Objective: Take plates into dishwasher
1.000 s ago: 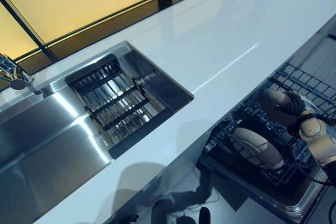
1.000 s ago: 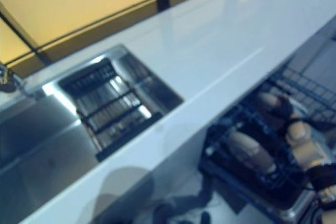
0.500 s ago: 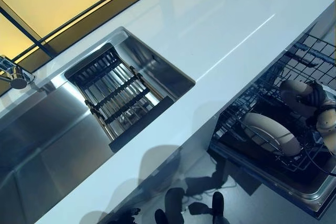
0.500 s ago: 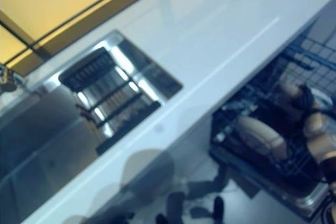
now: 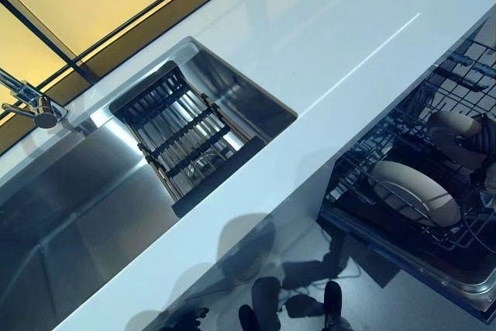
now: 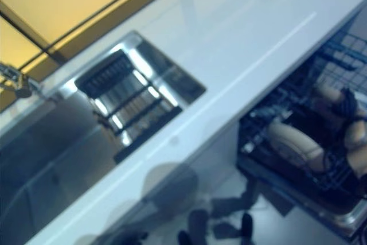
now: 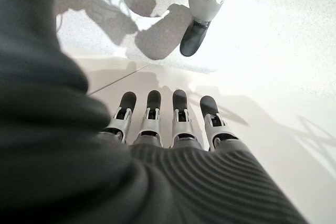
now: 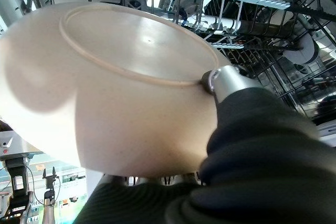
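Observation:
A beige plate [image 8: 105, 87] is held in my right hand [image 8: 247, 129], whose thumb [image 8: 226, 80] presses on its underside. In the left eye view that plate [image 5: 453, 125] sits at the far right over the dishwasher's lower rack [image 5: 364, 168], with my right hand [image 5: 484, 141] half cut off by the edge. A second beige plate [image 5: 411, 191] stands on edge in the rack, just in front. My left hand [image 7: 163, 129] hangs over the pale floor, fingers straight, holding nothing.
A long white counter [image 5: 333, 29] runs above the pulled-out rack. At its left lies a steel sink [image 5: 77, 199] with a black drainer insert [image 5: 182, 141] and a tap [image 5: 35, 106]. More wire racks [image 8: 252, 3] show past the held plate.
The head views have shifted, so the camera moved. My right hand stays shut on the plate over the rack, and now shows closer to the right edge.

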Controlling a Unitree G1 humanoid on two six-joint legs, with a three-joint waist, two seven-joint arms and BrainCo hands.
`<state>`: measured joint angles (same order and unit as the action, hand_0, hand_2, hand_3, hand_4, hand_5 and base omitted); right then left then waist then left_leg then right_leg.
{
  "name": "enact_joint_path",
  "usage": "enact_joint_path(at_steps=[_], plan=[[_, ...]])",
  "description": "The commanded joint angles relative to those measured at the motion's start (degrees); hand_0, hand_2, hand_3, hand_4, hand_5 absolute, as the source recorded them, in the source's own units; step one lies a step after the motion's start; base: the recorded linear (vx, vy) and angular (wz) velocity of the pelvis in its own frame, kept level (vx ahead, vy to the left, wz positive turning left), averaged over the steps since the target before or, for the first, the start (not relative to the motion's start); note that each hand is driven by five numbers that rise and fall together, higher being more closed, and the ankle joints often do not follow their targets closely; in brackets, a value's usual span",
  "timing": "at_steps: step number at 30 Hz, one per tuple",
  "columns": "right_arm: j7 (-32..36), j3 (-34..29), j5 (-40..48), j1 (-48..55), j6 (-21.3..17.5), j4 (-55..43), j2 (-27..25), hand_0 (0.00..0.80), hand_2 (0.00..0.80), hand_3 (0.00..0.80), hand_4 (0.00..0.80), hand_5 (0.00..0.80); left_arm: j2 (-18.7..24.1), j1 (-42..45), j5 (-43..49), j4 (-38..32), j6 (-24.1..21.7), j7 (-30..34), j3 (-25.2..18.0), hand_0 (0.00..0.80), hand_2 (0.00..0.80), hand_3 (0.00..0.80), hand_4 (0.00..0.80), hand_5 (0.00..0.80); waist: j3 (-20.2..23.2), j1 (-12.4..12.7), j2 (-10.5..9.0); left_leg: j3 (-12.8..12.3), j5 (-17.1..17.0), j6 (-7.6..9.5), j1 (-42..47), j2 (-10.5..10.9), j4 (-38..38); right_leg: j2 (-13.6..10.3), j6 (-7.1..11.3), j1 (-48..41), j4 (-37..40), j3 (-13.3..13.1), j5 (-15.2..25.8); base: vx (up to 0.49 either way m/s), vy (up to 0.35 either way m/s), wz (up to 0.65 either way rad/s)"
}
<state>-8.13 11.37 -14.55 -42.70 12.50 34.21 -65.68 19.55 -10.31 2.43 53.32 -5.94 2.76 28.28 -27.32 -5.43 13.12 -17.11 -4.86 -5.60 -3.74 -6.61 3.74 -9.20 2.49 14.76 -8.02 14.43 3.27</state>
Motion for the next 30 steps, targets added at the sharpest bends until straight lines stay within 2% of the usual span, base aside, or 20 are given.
enact_joint_path(at_steps=[1,14,30], plan=[[-4.3,-0.9,-6.0,-3.5,0.2,0.1,-8.6,0.8,0.8,0.8,0.8,0.8,4.2,0.8,-2.7,-0.4,-0.9,-1.2,-0.3,0.0,0.0,0.0,0.0,0.0,1.6,-1.0,-0.41,0.6,-5.3,-2.42,-7.5,-2.7,-0.4,0.2,-2.09,-0.2,-16.5,-1.0,-17.9,0.0,0.0,0.0],[-2.2,-1.0,-6.3,-2.3,-0.5,0.4,-8.4,0.8,0.8,0.8,0.8,0.8,4.3,1.1,-2.2,-0.9,-0.2,-0.3,-0.1,0.0,0.0,0.0,0.0,0.0,1.6,-1.1,-0.8,0.7,-5.1,-2.16,-7.2,-2.7,-0.9,0.1,-1.93,0.1,-16.4,-1.1,-17.1,0.023,0.008,0.0],[0.5,4.1,-5.1,-6.1,-0.3,3.6,-3.4,0.8,0.8,0.8,0.8,0.8,4.6,0.0,-1.7,-3.0,0.0,0.0,1.3,0.0,0.0,0.0,0.0,0.0,0.5,0.4,-0.03,1.5,-5.1,-1.7,-8.0,-2.0,-1.2,-0.5,-1.67,1.4,-17.2,-0.7,-16.5,0.0,0.0,0.0]])
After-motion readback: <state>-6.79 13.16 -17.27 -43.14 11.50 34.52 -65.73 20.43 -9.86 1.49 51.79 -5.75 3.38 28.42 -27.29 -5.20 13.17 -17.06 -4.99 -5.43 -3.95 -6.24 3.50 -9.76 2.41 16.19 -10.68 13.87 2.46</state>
